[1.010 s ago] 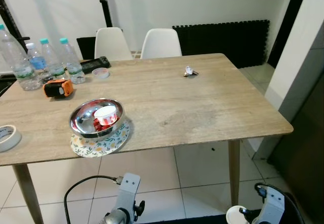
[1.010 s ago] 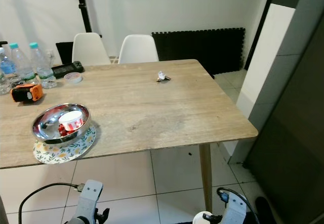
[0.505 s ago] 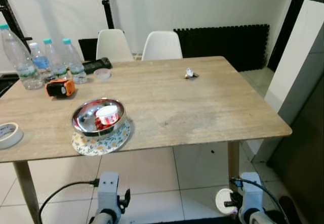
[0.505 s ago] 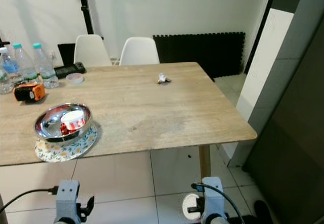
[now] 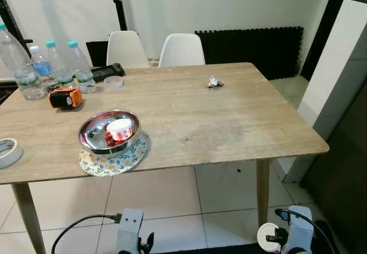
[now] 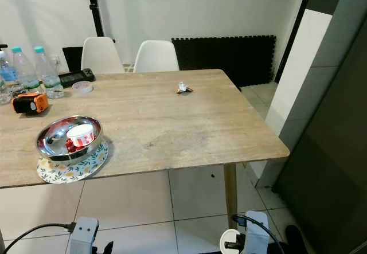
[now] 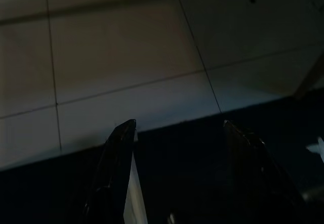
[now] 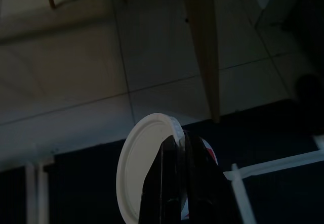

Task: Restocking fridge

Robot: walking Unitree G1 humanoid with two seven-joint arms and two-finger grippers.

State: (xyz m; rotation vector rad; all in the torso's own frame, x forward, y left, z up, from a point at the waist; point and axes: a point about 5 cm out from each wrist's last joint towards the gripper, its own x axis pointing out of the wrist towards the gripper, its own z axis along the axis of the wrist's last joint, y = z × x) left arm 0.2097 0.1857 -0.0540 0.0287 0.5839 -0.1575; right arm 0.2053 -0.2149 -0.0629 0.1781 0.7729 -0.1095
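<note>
In the left eye view a wooden table (image 5: 189,116) held a steel bowl (image 5: 109,132) on a flowered plate (image 5: 112,161), water bottles (image 5: 57,65) at its far left, an orange tool (image 5: 64,98) and a tape roll (image 5: 7,152). Two white chairs (image 5: 155,49) stood behind it. Low at the right, a white-lidded cup (image 5: 267,237) was held in the right gripper.

In the left wrist view the left gripper (image 7: 177,133) hung over floor tiles (image 7: 116,57), fingers apart and empty.

In the right wrist view the right gripper (image 8: 181,155) was clamped on the cup (image 8: 142,168), near a table leg (image 8: 205,47).

Silver bowl (image 5: 109,132) on floral mat (image 5: 113,161) (white, yellow-flowered).
</note>
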